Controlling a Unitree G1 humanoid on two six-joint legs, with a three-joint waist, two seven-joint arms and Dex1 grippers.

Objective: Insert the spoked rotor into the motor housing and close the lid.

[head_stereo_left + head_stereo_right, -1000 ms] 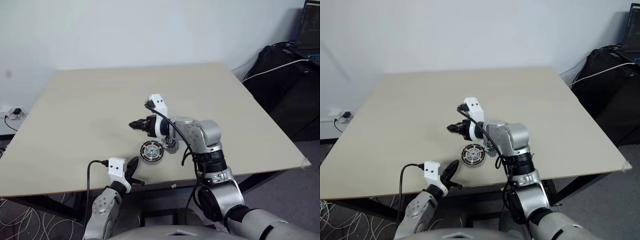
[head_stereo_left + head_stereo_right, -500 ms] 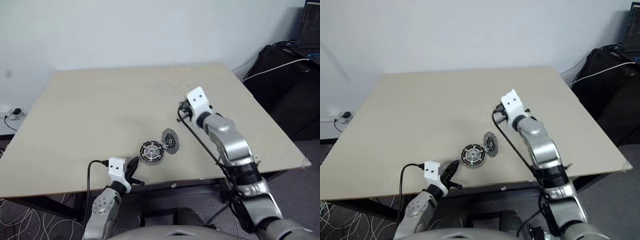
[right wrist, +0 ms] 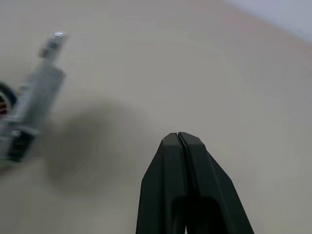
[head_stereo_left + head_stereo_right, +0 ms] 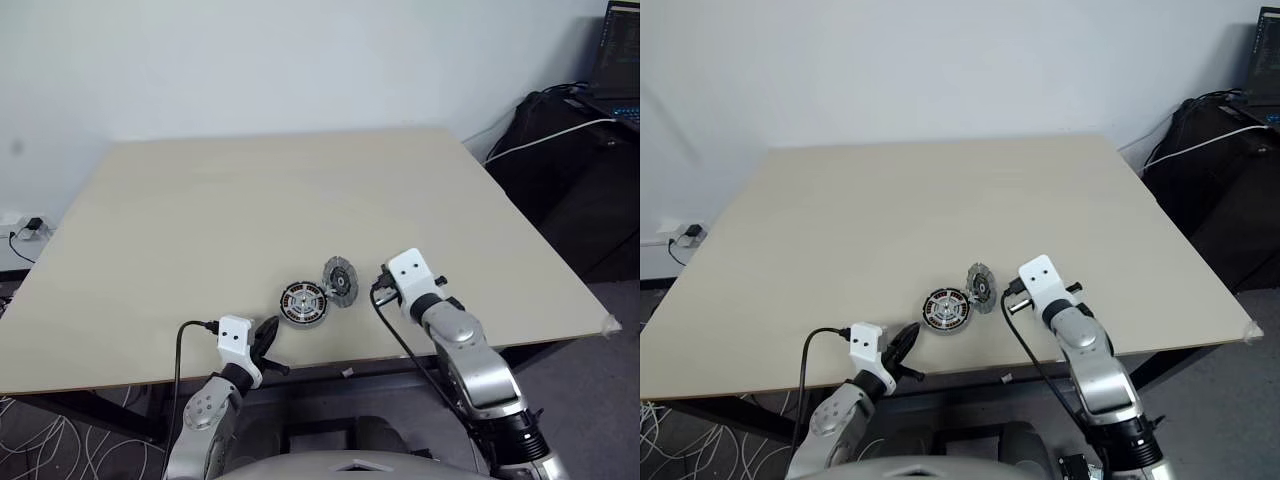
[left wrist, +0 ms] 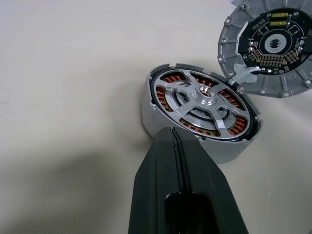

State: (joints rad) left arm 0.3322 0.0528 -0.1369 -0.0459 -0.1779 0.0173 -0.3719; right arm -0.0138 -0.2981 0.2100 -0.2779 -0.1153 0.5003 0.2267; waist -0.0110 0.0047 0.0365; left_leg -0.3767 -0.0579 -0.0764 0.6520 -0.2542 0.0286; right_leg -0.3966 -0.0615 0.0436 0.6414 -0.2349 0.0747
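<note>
The motor housing [image 5: 200, 117] sits on the table near the front edge, with copper windings showing around its ring. The spoked rotor [image 5: 204, 97] lies inside it, silver spokes and hub facing up. The lid [image 5: 268, 48] stands tilted open at the housing's far right side, its dark inner face in view; it also shows as the lid [image 4: 341, 279]. My left gripper [image 5: 171, 132] is shut and empty, with its tip just short of the housing's near wall. Beside the lid, my right gripper [image 3: 178, 136] is shut and empty, low over bare table.
The tan table [image 4: 200, 200] stretches wide behind and to both sides of the parts. Its front edge [image 4: 330, 365] runs close below the housing. Black bags and cables [image 4: 570, 150] stand off the table's right side.
My right arm has swung away from above the housing, to the right and down, and is still moving, right of the lid. The left gripper, housing and lid have kept still.
</note>
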